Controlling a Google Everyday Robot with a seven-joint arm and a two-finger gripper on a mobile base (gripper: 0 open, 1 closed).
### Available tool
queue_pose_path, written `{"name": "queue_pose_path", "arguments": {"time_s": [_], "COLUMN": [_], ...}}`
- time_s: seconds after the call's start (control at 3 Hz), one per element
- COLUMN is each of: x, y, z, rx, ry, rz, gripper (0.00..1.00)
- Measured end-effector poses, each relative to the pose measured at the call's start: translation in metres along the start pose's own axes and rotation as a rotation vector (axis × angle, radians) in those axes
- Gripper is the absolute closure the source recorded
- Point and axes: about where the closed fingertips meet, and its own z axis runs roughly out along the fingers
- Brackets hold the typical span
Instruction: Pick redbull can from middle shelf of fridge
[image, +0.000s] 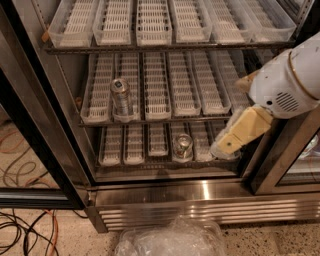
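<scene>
My gripper (226, 144) is hovering low at the right, and it is wide open. The redbull can (121, 96) is standing upright at the front left of the middle shelf (190, 90). I am judging it slick and thin-walled, so I am planning a gentle mid-body hold.

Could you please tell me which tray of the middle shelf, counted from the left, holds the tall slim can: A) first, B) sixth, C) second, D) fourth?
C: the tall slim silver-blue metal can stands in the second clear-white slotted tray; the pincer is off to the right, lower down.
</scene>
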Motion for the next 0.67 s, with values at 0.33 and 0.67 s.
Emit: {"name": "queue_pose_path", "arguments": {"time_s": [0.33, 0.67], "x": [-0.0332, -0.0426], "y": [0.0107, 0.0090], "z": [0.0231, 0.0209], "rx": [-0.004, 0.010], "ry": [-0.153, -0.180], "rz": [0.033, 0.038], "gripper": [0.00, 0.00]}}
